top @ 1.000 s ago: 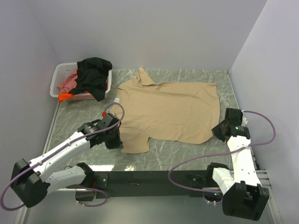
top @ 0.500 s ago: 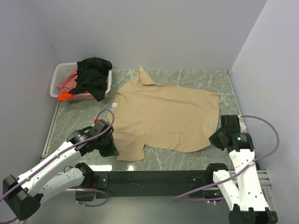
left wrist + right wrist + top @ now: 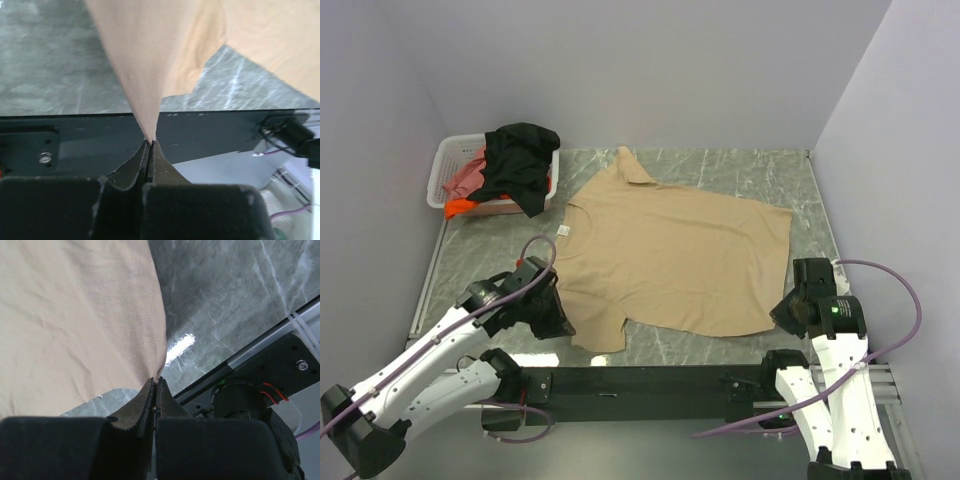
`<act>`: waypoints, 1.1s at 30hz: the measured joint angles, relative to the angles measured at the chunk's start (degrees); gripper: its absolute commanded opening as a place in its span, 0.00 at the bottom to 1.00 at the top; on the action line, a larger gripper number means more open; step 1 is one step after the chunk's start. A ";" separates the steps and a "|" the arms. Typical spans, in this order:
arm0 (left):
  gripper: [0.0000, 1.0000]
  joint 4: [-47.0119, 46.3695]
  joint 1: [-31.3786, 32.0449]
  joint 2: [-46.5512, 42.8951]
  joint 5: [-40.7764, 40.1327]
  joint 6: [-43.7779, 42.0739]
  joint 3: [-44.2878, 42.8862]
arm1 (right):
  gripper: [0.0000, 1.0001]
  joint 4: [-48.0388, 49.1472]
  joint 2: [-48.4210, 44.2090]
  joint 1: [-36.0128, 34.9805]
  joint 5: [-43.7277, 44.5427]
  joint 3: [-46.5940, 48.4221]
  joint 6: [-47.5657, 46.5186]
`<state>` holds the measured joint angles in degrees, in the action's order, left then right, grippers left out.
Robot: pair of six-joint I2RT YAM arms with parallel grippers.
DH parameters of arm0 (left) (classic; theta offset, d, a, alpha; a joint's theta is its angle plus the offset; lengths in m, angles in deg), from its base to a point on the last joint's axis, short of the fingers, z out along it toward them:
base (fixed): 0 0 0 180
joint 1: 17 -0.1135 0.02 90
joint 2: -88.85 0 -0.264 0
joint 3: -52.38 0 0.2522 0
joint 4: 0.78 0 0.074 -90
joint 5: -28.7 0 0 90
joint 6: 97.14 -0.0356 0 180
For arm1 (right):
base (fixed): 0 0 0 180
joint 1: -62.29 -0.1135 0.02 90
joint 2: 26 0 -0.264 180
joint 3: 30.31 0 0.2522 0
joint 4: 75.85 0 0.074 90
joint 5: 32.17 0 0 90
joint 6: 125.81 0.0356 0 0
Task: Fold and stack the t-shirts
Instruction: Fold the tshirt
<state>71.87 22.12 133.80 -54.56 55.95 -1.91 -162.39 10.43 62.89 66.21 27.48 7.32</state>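
Note:
A tan t-shirt [image 3: 670, 255] with a small white tag [image 3: 563, 230] lies spread on the grey marbled table [image 3: 720, 170]. My left gripper [image 3: 557, 318] is shut on its near left sleeve edge; in the left wrist view [image 3: 150, 142] the cloth [image 3: 145, 60] rises taut from the closed jaws. My right gripper [image 3: 782, 312] is shut on the shirt's near right hem corner; in the right wrist view [image 3: 156, 382] the hem [image 3: 145, 330] runs into the closed jaws. A black shirt [image 3: 520, 160], a pink-red one [image 3: 465, 178] and an orange one [image 3: 460, 207] lie in the basket.
The white lattice basket [image 3: 445, 160] stands at the table's back left corner. The black base rail [image 3: 640, 380] runs along the near edge. Walls close in the left, back and right sides.
Both grippers have pulled back toward the near edge, dragging the tan shirt nearer and slightly left. Its near hem now lies closer to the front edge.

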 measured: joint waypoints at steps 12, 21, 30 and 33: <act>0.01 -12.81 -13.81 22.91 6.58 -10.67 -10.80 | 0.00 4.33 8.33 0.00 0.55 2.64 -1.27; 0.01 -18.78 -16.00 43.12 9.09 -21.62 -25.57 | 0.00 14.34 20.46 0.00 0.02 1.62 -2.34; 0.00 -18.84 -18.32 58.99 10.05 -31.74 -43.01 | 0.00 20.37 33.38 1.33 -0.35 4.15 -6.58; 0.01 -18.80 -18.62 63.01 10.80 -34.49 -47.87 | 0.00 21.33 36.65 3.34 -0.42 6.29 -8.44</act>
<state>53.07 3.49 196.81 -43.76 21.46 -49.78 -141.05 47.08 66.23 65.80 33.78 -1.12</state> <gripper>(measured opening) 0.013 0.016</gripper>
